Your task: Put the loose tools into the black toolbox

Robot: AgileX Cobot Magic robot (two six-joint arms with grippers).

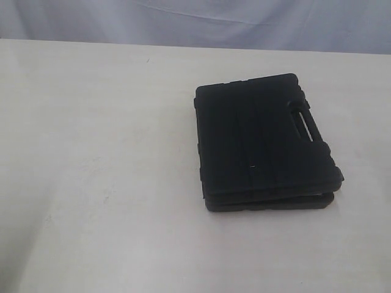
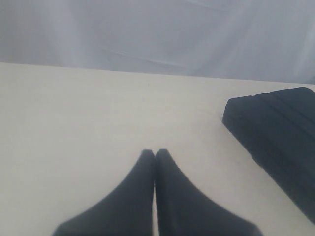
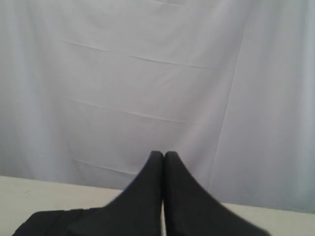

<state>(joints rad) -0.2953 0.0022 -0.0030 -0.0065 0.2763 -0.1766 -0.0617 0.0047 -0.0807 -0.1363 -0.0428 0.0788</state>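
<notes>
The black toolbox (image 1: 264,143) lies flat on the table with its lid down, its handle slot toward the right side; a narrow gap shows along its near edge. No loose tools show in any view. My left gripper (image 2: 155,152) is shut with nothing between its fingers, hovering over bare table to the left of the toolbox (image 2: 275,140). My right gripper (image 3: 163,154) is also shut and empty, pointing toward the backdrop, with a corner of the toolbox (image 3: 44,223) low beside it. Neither arm appears in the exterior view.
The cream table (image 1: 91,171) spreads to the left of and in front of the toolbox. A pale wrinkled cloth backdrop (image 1: 195,21) hangs behind the table's far edge.
</notes>
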